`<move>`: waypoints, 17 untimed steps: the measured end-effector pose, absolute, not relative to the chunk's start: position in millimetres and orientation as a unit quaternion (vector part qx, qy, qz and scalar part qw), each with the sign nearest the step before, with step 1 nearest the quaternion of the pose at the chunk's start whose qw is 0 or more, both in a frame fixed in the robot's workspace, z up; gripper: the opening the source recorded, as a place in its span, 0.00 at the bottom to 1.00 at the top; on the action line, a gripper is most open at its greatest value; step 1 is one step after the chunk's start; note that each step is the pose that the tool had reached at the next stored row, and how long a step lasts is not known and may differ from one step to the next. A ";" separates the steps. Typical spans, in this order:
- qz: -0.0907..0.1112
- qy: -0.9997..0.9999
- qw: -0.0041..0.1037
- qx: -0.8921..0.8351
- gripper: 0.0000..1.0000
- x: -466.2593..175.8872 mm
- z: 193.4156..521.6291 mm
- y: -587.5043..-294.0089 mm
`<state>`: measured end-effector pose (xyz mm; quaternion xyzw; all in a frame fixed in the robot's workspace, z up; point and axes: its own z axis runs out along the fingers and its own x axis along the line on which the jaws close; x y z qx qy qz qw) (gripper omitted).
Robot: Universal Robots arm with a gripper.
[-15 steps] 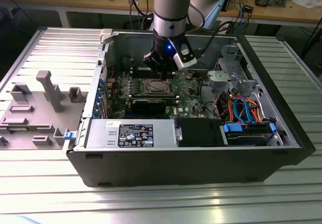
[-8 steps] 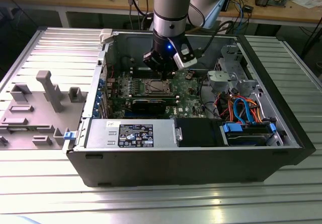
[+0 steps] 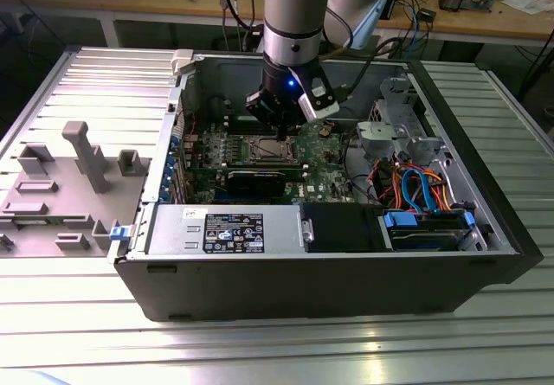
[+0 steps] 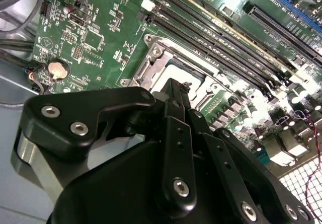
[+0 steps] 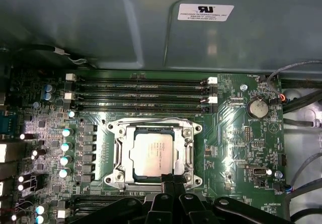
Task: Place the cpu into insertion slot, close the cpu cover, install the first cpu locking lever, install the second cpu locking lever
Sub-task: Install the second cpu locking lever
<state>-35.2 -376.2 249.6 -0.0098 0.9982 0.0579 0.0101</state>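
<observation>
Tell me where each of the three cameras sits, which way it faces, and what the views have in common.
Exterior view: off the arm, above and in front of the open computer case, looking down into it; the arm and gripper hang over the motherboard.
First wrist view: on the arm, looking down on the cpu under the cpu cover; the gripper's black linkage fills the foreground.
Second wrist view: on the arm, slanting past the gripper at the same socket.
Shared: all three show the socket and memory slots.

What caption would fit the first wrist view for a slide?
Gripper poised at the edge of the closed cpu cover, with the cpu seated in the motherboard socket beside the memory slots.
</observation>
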 end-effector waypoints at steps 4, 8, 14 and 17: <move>0.057 0.998 0.010 -0.010 0.11 -35.2 249.5 -383.6; 0.060 0.998 0.009 -0.013 0.11 -38.2 246.1 -390.8; 0.061 0.998 0.009 -0.014 0.11 -45.7 244.1 -398.2; 0.061 0.998 0.008 -0.017 0.11 -50.4 242.2 -399.1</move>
